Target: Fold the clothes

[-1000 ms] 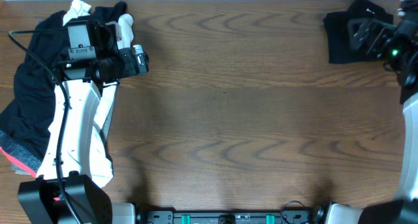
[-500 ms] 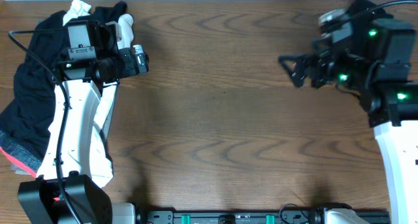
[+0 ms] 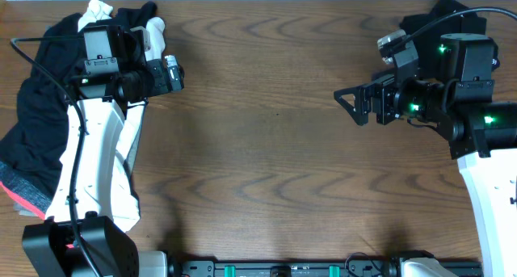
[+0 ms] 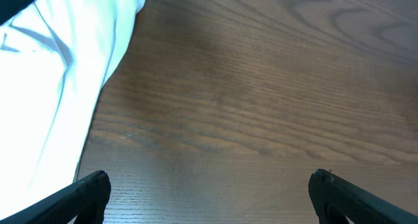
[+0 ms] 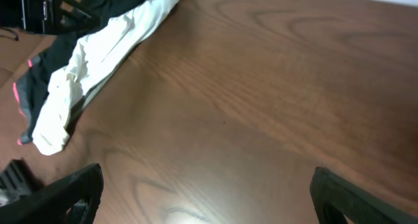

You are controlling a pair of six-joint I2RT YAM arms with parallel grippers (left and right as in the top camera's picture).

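Dark wood-grain desk (image 3: 275,148). Clothes (image 3: 32,123) are heaped along the left edge, with a black shirt (image 3: 420,27) at the far right corner. Left gripper (image 3: 176,73) and right gripper (image 3: 349,107) both gape wide, holding nothing.

Your overhead view is evenly bright, with soft shadows on the wooden table (image 3: 266,148). Your right wrist view shows pale glare low down. In the left wrist view, the cream-white shirt (image 4: 46,87) looks washed out and soft.

Left claw (image 4: 209,192), right claw (image 5: 206,192) spread wide.
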